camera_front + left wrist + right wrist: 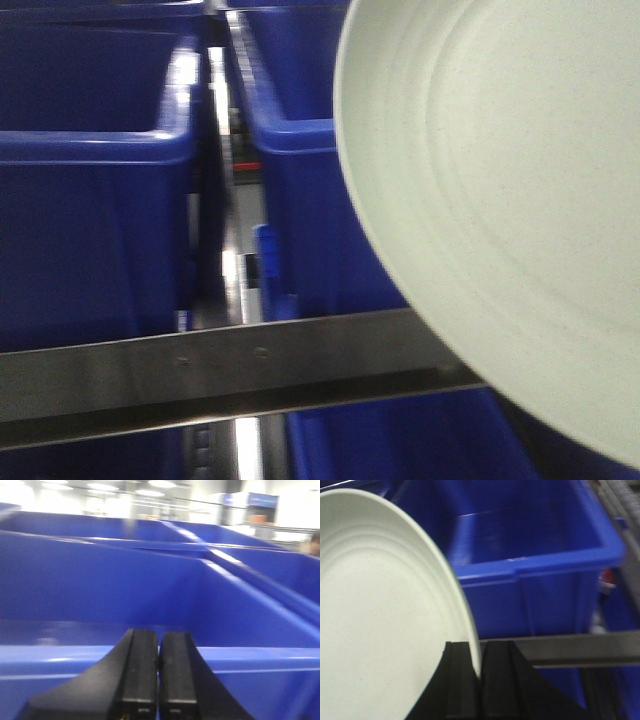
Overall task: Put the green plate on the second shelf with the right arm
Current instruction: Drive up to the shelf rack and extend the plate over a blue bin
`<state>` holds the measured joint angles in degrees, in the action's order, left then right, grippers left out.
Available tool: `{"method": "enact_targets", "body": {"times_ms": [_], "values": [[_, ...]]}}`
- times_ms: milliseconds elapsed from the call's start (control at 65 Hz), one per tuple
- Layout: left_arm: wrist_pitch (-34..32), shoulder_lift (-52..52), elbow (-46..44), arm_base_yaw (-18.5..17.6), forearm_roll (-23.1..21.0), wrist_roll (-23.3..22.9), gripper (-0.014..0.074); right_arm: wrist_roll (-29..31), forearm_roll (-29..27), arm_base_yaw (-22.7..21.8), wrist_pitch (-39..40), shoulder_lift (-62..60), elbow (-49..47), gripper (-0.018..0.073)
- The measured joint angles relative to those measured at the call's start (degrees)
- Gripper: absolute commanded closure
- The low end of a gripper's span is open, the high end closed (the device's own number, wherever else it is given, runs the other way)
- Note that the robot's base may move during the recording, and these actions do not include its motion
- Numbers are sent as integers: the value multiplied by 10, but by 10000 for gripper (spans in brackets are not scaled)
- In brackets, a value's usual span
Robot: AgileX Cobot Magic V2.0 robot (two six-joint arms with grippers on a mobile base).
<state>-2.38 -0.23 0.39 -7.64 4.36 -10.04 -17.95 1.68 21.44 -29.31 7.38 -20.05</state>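
The green plate point(510, 190) is a pale sage-green round plate with faint rings. It fills the right of the front view, held up in front of the shelf rail point(200, 370). In the right wrist view my right gripper point(476, 652) is shut on the plate's rim, with the plate point(375, 620) spreading to the left. The right gripper itself is hidden in the front view. My left gripper point(158, 645) is shut and empty, just in front of a blue bin's near rim point(60, 657).
Blue plastic bins stand on the shelf: one at left point(90, 200) and one at centre point(300, 190), with a gap between them. A blue bin point(530, 550) sits beyond the metal rail point(570, 647). More blue bins point(240, 555) lie behind the left gripper.
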Motion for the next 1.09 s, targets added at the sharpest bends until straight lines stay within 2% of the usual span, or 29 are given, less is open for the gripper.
{"method": "enact_targets", "body": {"times_ms": [1093], "values": [[0,0,0,0,0,0,466,0,0,0,3,0,0,532]]}}
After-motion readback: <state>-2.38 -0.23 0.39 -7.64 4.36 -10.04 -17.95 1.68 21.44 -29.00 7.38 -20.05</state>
